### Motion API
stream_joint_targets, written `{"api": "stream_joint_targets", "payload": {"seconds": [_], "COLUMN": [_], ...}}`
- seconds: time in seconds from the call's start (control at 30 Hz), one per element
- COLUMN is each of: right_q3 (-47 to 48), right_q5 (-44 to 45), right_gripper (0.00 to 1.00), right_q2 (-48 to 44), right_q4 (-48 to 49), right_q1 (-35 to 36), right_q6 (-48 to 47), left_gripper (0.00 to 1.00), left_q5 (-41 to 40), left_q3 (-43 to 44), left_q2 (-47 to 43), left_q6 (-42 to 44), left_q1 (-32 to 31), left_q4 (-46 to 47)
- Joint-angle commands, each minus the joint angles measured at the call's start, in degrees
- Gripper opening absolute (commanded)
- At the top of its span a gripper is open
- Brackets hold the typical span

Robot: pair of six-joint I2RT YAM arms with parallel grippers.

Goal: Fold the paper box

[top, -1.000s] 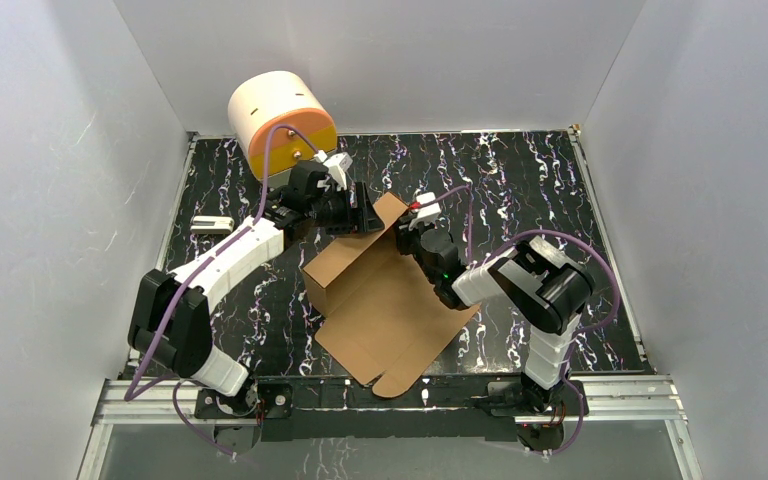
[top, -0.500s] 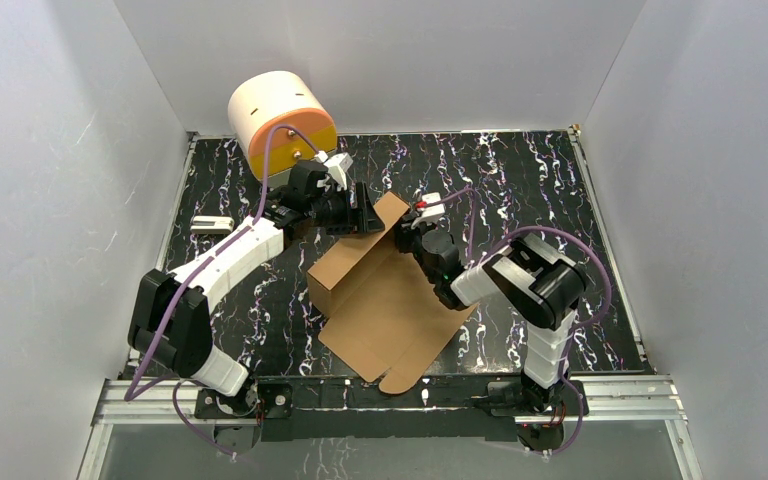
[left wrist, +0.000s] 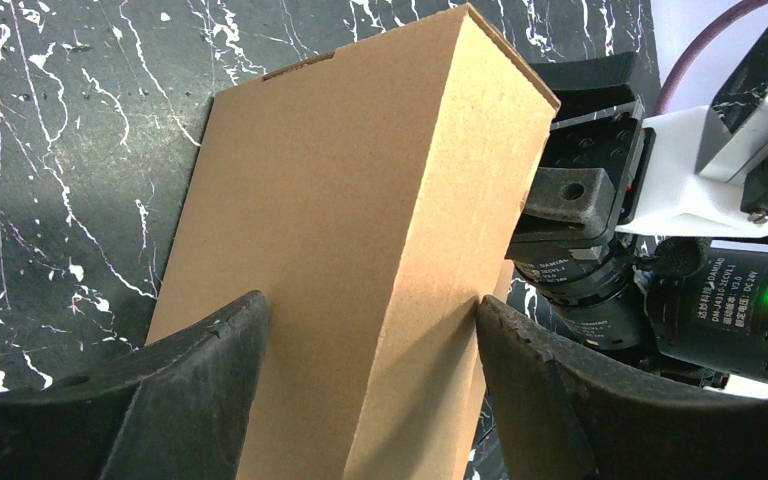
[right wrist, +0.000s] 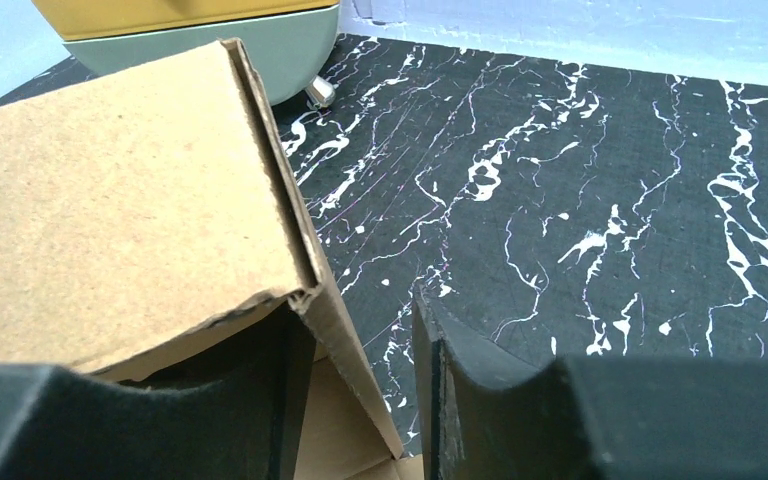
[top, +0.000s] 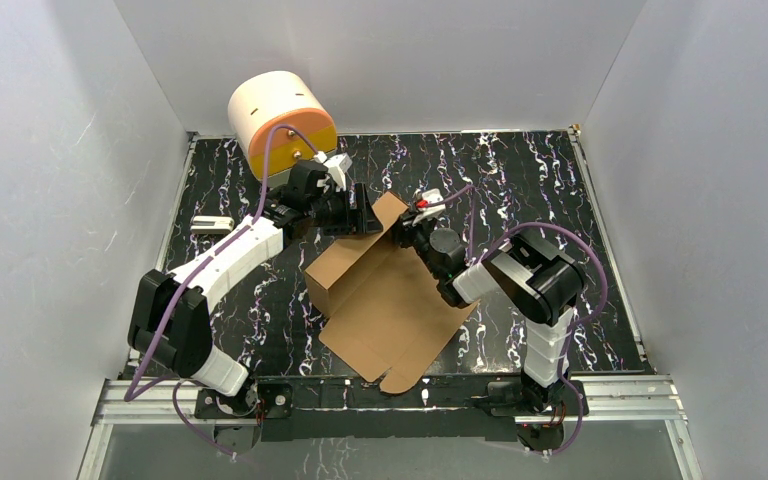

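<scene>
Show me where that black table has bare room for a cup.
Free: the far right of the table, beyond the right arm. Crowded: the middle, where left tool and right tool meet the paper box, and around the cabinet.

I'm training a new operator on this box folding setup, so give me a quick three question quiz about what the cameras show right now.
1. True or false: the paper box lies completely flat on the table.
2. What sits between the fingers of the left gripper? A: a raised cardboard wall of the box. B: a drawer handle. C: nothing.
3. Fill in: the cream cabinet stands at the table's far ____ corner.
Key: 1 false; 2 A; 3 left.
</scene>
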Motion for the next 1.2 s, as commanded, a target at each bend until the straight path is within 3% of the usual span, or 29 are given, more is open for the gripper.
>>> {"api": "stream_joint_targets", "payload": {"seconds": [0.0, 0.4, 0.5, 0.7, 0.97, 1.17], "right_q3": [1.26, 3.85, 4.28, 2.34, -5.5, -10.23], "right_q5": [-0.48, 10.52, 8.33, 1.53, -1.16, -1.61], "right_gripper": [0.45, 0.36, 0.37, 0.54, 0.8, 0.95], "right_q2": [0.43, 1.67, 1.56, -0.72, -11.64, -23.38], "right_q4": [4.98, 2.25, 1.59, 1.27, -3.13, -15.11], "right_q1": [-0.22, -0.28, -0.32, -0.26, -0.25, -0.33], "right_q6": [-3.1, -0.03, 0.28, -0.3, -3.24, -4.35], "left_gripper": [0.73, 0.72, 0.72, 0.76, 0.79, 0.8], "left_q5": [-0.95, 1.56, 1.24, -4.37, -12.47, -16.95], "left_q3": [0.62, 0.44, 0.4, 0.58, 1.39, 1.42], "left_q2": [-0.78, -1.62, -1.66, -3.82, -9.74, -15.4], "left_q6": [2.33, 1.86, 1.95, 3.36, 7.62, 12.09], "left_q1": [0.32, 0.33, 0.26, 0.34, 0.34, -0.02], "left_q4": [-5.59, -4.95, -5.03, -5.75, -7.25, -8.12]}}
